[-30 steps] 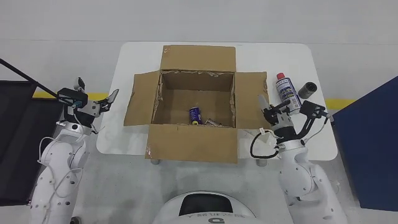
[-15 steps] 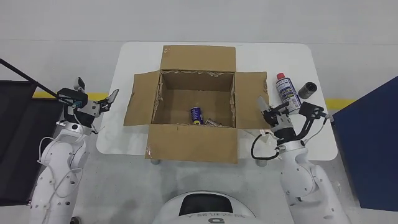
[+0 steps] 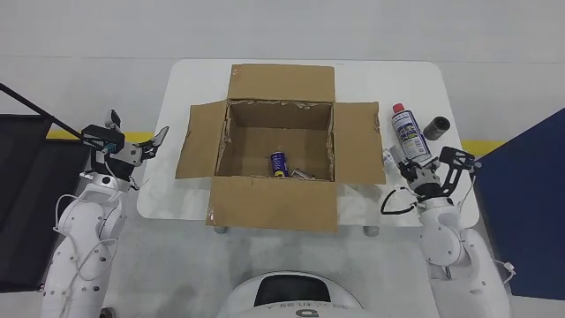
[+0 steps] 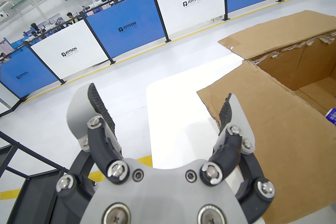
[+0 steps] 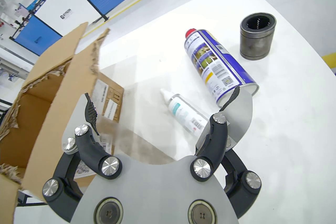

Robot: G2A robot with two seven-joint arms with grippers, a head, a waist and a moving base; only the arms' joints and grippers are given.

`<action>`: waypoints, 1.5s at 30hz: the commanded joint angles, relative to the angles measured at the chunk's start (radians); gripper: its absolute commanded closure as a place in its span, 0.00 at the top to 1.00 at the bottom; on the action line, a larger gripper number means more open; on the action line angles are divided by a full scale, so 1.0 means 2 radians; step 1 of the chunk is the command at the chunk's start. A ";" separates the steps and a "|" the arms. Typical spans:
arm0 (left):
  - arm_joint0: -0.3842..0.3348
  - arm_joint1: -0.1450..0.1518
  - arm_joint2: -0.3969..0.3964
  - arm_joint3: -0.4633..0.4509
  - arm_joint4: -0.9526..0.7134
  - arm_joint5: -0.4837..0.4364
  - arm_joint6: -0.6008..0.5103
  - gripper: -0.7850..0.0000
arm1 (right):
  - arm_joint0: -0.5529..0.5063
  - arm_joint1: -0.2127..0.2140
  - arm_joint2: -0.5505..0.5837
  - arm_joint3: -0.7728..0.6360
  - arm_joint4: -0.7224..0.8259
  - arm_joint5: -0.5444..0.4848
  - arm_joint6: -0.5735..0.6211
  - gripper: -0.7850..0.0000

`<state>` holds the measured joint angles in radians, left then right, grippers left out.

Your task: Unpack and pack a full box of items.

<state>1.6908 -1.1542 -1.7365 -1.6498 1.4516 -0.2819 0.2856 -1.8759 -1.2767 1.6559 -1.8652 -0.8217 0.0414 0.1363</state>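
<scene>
My right claw (image 5: 162, 97) is drawing back rightward from the box (image 3: 282, 79). My left claw (image 4: 160, 93) is hanging wide open, empty, off the table's (image 3: 203, 88) left edge. The box is holding a blue can (image 3: 277, 162). My right claw is gaping empty; its wrist camera is revealing a white bottle (image 5: 183, 110) beside the spray can (image 5: 219, 64).

A logo line stands on each partition panel (image 4: 193, 3). The spray can (image 5: 218, 67), small bottle (image 5: 183, 112) and cardboard box (image 5: 109, 101) carry printed labels, their print too small to read.
</scene>
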 commanded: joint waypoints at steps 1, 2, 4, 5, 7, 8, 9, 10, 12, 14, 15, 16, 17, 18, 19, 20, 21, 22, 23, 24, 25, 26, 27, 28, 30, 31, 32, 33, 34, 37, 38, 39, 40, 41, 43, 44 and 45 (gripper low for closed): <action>0.000 0.000 0.000 0.000 0.000 0.000 0.000 1.00 | 0.019 0.000 -0.005 0.022 -0.005 0.006 0.012 1.00; 0.000 0.000 0.000 0.000 0.000 0.000 0.000 1.00 | 0.028 0.000 -0.009 0.032 -0.011 0.010 0.020 1.00; 0.000 0.000 0.000 0.000 0.000 0.000 0.000 1.00 | 0.040 0.000 -0.014 0.045 -0.018 0.016 0.026 1.00; 0.000 0.000 0.000 0.000 0.000 0.000 0.000 1.00 | 0.043 0.000 -0.016 0.049 -0.021 0.017 0.028 1.00; 0.000 0.000 0.000 0.000 0.000 0.000 0.000 1.00 | 0.044 0.000 -0.017 0.053 -0.026 0.015 0.030 1.00; 0.000 0.000 0.000 0.000 0.000 0.000 0.000 1.00 | 0.044 0.001 -0.017 0.054 -0.029 0.015 0.031 1.00; 0.000 0.000 0.000 0.000 0.000 0.000 0.000 1.00 | 0.042 0.001 -0.017 0.055 -0.033 0.017 0.030 1.00; 0.000 0.000 0.000 0.000 0.000 0.000 0.000 1.00 | 0.041 0.001 -0.017 0.055 -0.035 0.020 0.028 1.00; 0.000 0.000 0.000 0.000 0.000 0.000 0.000 1.00 | 0.039 0.000 -0.016 0.058 -0.038 0.025 0.024 1.00; 0.000 0.000 0.000 0.000 0.000 0.000 0.000 1.00 | 0.037 0.000 -0.012 0.060 -0.038 0.027 0.021 1.00; 0.000 0.000 0.000 0.000 0.000 0.000 0.000 1.00 | 0.036 0.001 -0.010 0.062 -0.039 0.027 0.020 1.00; 0.000 0.000 0.000 0.000 0.000 0.000 0.000 1.00 | 0.037 0.001 -0.007 0.065 -0.040 0.028 0.021 1.00; 0.000 0.000 0.000 0.000 0.000 0.000 0.000 1.00 | 0.040 0.001 -0.006 0.068 -0.042 0.029 0.023 1.00; 0.000 0.000 0.000 0.000 0.000 0.000 0.000 1.00 | 0.043 0.001 -0.006 0.073 -0.045 0.028 0.028 1.00; 0.000 0.000 0.000 0.000 0.000 0.000 0.000 1.00 | 0.048 0.002 -0.007 0.077 -0.049 0.028 0.034 1.00; 0.000 0.000 0.000 0.000 0.000 0.000 0.000 1.00 | 0.053 0.002 -0.009 0.082 -0.053 0.030 0.040 1.00; 0.000 0.000 0.000 0.000 0.000 0.000 0.000 1.00 | 0.057 0.002 -0.013 0.087 -0.060 0.031 0.044 1.00; 0.000 0.000 0.000 0.000 0.000 0.000 0.000 1.00 | 0.060 0.002 -0.016 0.091 -0.064 0.031 0.048 1.00; 0.000 0.000 0.000 0.000 0.000 0.000 0.000 1.00 | 0.062 0.002 -0.020 0.093 -0.067 0.030 0.051 1.00; 0.000 0.000 0.000 0.000 0.000 0.000 0.000 1.00 | 0.064 0.002 -0.022 0.096 -0.070 0.029 0.051 1.00; 0.000 0.000 0.000 0.000 0.000 0.000 0.000 1.00 | 0.064 0.002 -0.024 0.098 -0.072 0.029 0.051 1.00; 0.000 0.000 0.000 0.000 0.000 0.000 0.000 1.00 | 0.064 0.002 -0.026 0.099 -0.072 0.028 0.050 1.00; 0.000 0.000 0.000 0.000 0.000 0.000 0.000 1.00 | 0.064 0.001 -0.027 0.100 -0.070 0.028 0.049 1.00; 0.000 0.000 0.000 0.000 0.000 0.000 0.000 1.00 | 0.063 0.001 -0.027 0.100 -0.070 0.028 0.048 1.00; 0.000 0.000 0.000 0.000 0.000 0.000 0.000 1.00 | 0.060 0.001 -0.028 0.101 -0.069 0.027 0.047 1.00; 0.000 0.000 0.000 0.000 0.000 0.000 0.000 1.00 | 0.058 0.001 -0.028 0.100 -0.068 0.026 0.046 1.00; 0.000 0.000 0.000 0.000 0.000 0.000 0.000 1.00 | 0.055 0.001 -0.028 0.100 -0.069 0.025 0.045 1.00; 0.000 0.000 0.000 0.000 0.000 0.000 0.000 1.00 | 0.053 0.001 -0.028 0.099 -0.070 0.024 0.044 1.00; 0.000 0.000 0.000 0.000 0.000 0.000 0.000 1.00 | 0.050 0.001 -0.028 0.097 -0.072 0.022 0.043 1.00; 0.000 0.000 0.000 0.000 0.000 0.000 0.000 1.00 | 0.043 0.002 -0.031 0.094 -0.079 0.014 0.042 1.00; 0.000 0.000 0.000 0.000 0.000 0.000 0.000 1.00 | 0.041 0.002 -0.032 0.093 -0.082 0.011 0.042 1.00; 0.000 0.000 0.000 0.000 0.000 0.000 0.000 1.00 | 0.040 0.002 -0.033 0.093 -0.086 0.008 0.042 1.00; 0.000 0.000 0.000 0.000 0.000 0.000 0.000 1.00 | 0.039 0.002 -0.035 0.093 -0.090 0.006 0.043 1.00; 0.000 0.000 0.000 0.000 0.000 0.000 0.000 1.00 | 0.038 0.002 -0.037 0.093 -0.095 0.004 0.042 1.00; 0.000 0.000 0.000 0.000 0.000 0.000 0.000 1.00 | 0.038 0.002 -0.044 0.094 -0.107 0.000 0.042 1.00; 0.000 0.000 0.000 0.000 0.000 0.000 0.000 1.00 | 0.039 0.002 -0.046 0.095 -0.111 0.000 0.042 1.00; 0.000 0.000 0.000 0.000 0.000 0.000 0.000 1.00 | 0.040 0.002 -0.048 0.097 -0.115 0.003 0.041 1.00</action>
<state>1.6908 -1.1542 -1.7365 -1.6498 1.4516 -0.2819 0.2856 -1.7983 -1.2721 1.5635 -1.6745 -1.0450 0.0427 0.2198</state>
